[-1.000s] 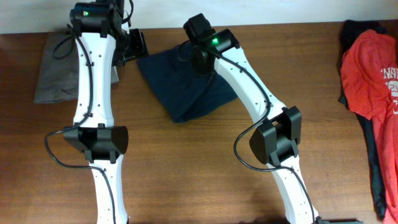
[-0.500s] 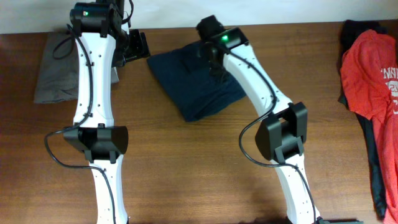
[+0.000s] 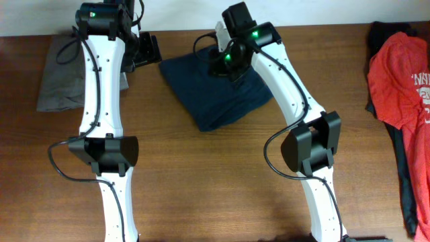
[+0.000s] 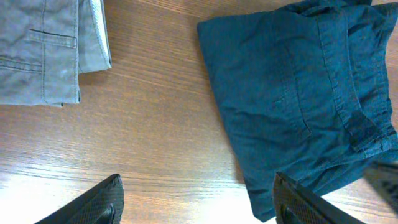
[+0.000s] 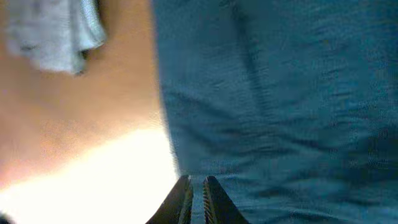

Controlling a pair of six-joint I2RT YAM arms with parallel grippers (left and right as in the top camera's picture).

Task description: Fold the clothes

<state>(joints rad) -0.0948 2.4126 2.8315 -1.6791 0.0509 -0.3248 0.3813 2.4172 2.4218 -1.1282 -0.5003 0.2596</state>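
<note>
While the navy garment (image 3: pixel 218 97) lies in a folded, roughly square bundle toward the back middle of the wooden table (image 3: pixel 201 175), both robot arms reach over that area. The right gripper (image 5: pixel 198 198) hangs well above the garment, its two fingers drawn almost together. The blurred wrist view shows no cloth between them. The left gripper (image 4: pixel 196 186) hovers over bare wood between the navy bundle and a grey garment (image 3: pixel 57 77) folded at the back left corner, its fingers spread wide and holding nothing. At the far right edge, well apart from the arms, a red T-shirt (image 3: pixel 400 81) with white lettering lies loosely over a black garment (image 3: pixel 403 175), both unfolded.

The navy cloth looks soft, limp and fairly light, with some body from its doubled layers and a thicker stitched band (image 4: pixel 360 118) along one side. It would likely sag and slide open if lifted by a single layer. A pinch at a corner or along the stitched band, taking all the layers together, seems the surest hold. The smooth wood should let the bundle slide easily when it is pushed or dragged.
</note>
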